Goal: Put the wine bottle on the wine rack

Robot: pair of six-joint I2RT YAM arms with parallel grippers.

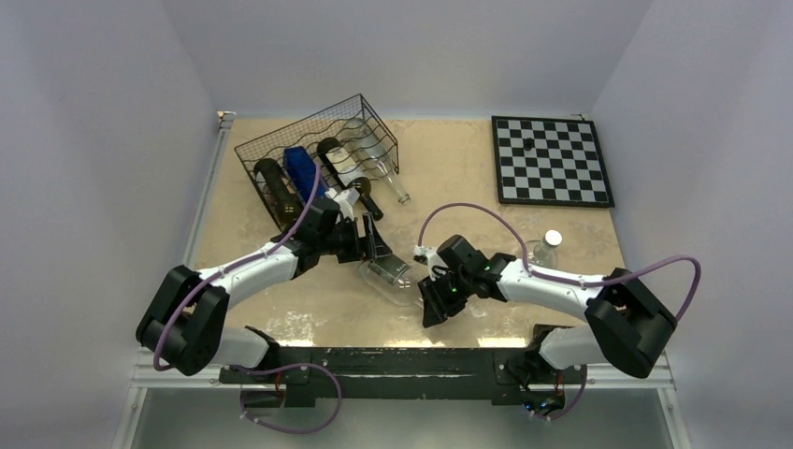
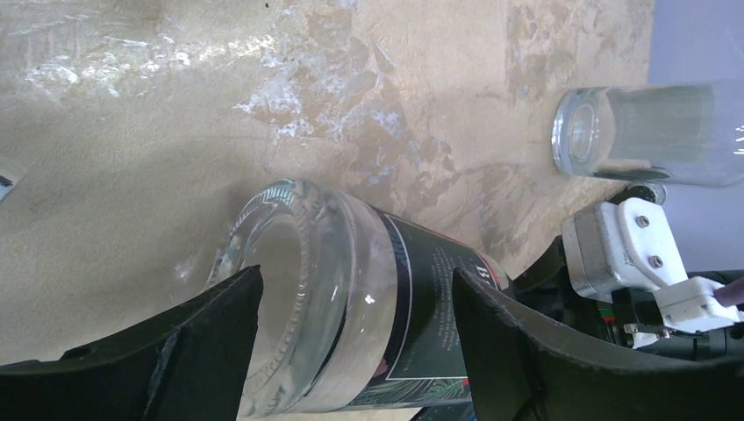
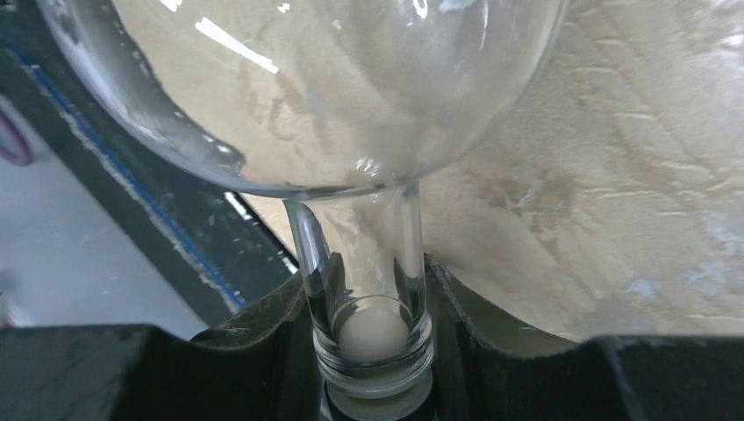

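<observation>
A clear wine bottle (image 1: 393,277) with a dark green label is held tilted over the tan table between my two grippers. My left gripper (image 1: 382,251) is open, and its black fingers straddle the bottle's base end. In the left wrist view the wide jaws (image 2: 355,303) frame the glass base and label (image 2: 421,281). My right gripper (image 1: 436,297) is shut on the bottle's neck. In the right wrist view the neck with its pale stopper (image 3: 373,333) sits clamped between the fingers. The black wire-mesh wine rack (image 1: 281,142) stands at the back left with several bottles in it.
A small clear bottle with a white cap (image 1: 548,245) stands upright behind my right arm and also shows in the left wrist view (image 2: 640,132). A chessboard (image 1: 552,161) lies at the back right. White walls close in the table's sides.
</observation>
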